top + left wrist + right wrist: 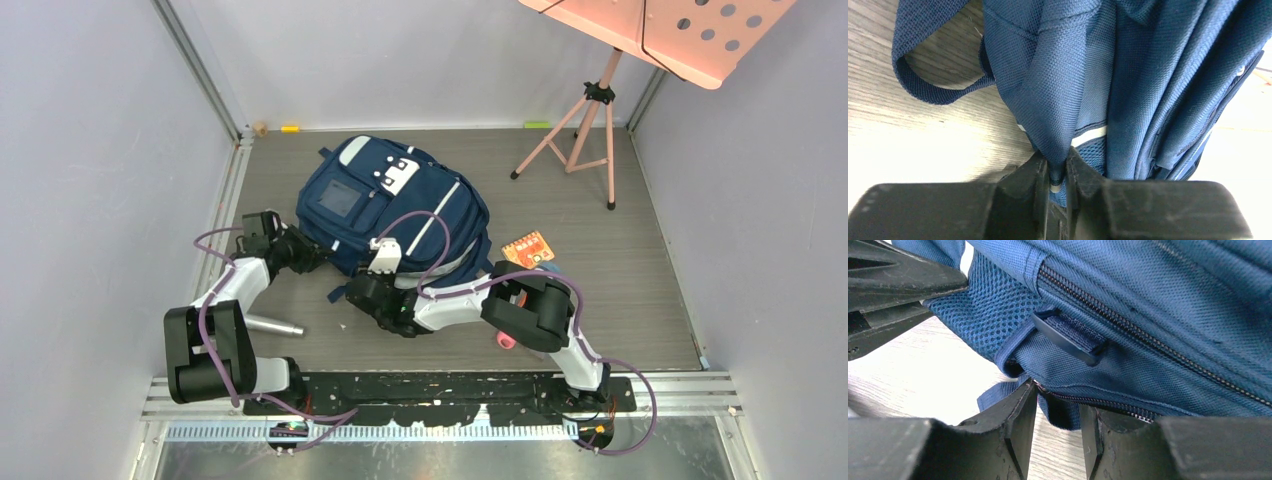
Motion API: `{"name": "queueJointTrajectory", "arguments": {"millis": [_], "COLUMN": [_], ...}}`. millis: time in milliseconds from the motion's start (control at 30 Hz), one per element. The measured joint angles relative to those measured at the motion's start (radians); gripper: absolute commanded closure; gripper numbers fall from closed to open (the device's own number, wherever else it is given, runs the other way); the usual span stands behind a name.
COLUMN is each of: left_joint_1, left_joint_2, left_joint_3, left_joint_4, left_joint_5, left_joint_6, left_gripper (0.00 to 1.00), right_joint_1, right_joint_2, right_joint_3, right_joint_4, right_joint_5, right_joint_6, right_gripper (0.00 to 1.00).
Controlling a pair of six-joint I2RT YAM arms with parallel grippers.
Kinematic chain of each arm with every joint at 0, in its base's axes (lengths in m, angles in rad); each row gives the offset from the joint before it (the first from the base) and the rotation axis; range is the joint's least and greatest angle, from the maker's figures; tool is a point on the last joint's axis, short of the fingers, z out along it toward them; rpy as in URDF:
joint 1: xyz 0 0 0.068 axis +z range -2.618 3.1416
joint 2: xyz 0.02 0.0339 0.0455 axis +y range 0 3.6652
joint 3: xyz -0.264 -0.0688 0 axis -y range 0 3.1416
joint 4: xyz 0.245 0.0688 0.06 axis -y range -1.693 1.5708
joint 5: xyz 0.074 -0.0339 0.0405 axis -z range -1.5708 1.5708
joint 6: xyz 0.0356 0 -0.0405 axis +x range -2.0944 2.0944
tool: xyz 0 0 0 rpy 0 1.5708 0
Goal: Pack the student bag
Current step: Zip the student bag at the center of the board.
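Note:
The student bag (395, 205), navy with pale stripes and a white patch, lies flat in the middle of the table. My left gripper (303, 252) is at its left edge. In the left wrist view that gripper (1058, 162) is shut on a raised fold of the bag's fabric (1053, 100), beside a loose strap loop (923, 90). My right gripper (362, 290) is at the bag's near edge. Its jaws (1058, 400) stand open under a zipper seam (1128, 330), with a webbing end (1063, 412) hanging between them, not clamped.
A pink music stand (585, 115) stands at the back right. An orange card (527, 247) lies right of the bag, a silver cylinder (272, 324) near the left arm, and a pink object (506, 341) by the right arm. Small items (290, 128) line the far edge.

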Motion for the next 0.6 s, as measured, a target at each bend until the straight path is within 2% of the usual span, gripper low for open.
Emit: {"name": "queueJointTrajectory", "arguments": {"millis": [67, 300, 367, 433, 500, 533, 600], "left_joint_1": [0.0, 0.0, 0.0, 0.0, 0.0, 0.0, 0.0], "left_joint_2": [0.0, 0.0, 0.0, 0.0, 0.0, 0.0, 0.0], "left_joint_3": [0.0, 0.0, 0.0, 0.0, 0.0, 0.0, 0.0], "left_joint_4": [0.005, 0.01, 0.01, 0.011, 0.012, 0.013, 0.014], "left_joint_5": [0.002, 0.005, 0.005, 0.006, 0.006, 0.006, 0.006], "left_joint_6": [-0.004, -0.006, -0.006, -0.006, -0.006, -0.006, -0.006], "left_gripper": [0.93, 0.98, 0.99, 1.0, 1.0, 1.0, 1.0], "right_joint_1": [0.002, 0.002, 0.001, 0.0, -0.003, -0.005, -0.008], "right_joint_2": [0.001, 0.032, 0.048, 0.057, 0.059, 0.06, 0.061], "right_joint_3": [0.0, 0.011, 0.025, 0.031, 0.032, 0.034, 0.036], "right_joint_4": [0.01, 0.06, 0.064, 0.07, 0.075, 0.077, 0.088], "right_joint_5": [0.018, 0.058, 0.061, 0.06, 0.06, 0.059, 0.055], "right_joint_6": [-0.013, -0.077, -0.09, -0.101, -0.117, -0.125, -0.144], "right_gripper": [0.58, 0.58, 0.61, 0.66, 0.76, 0.87, 0.98]}}
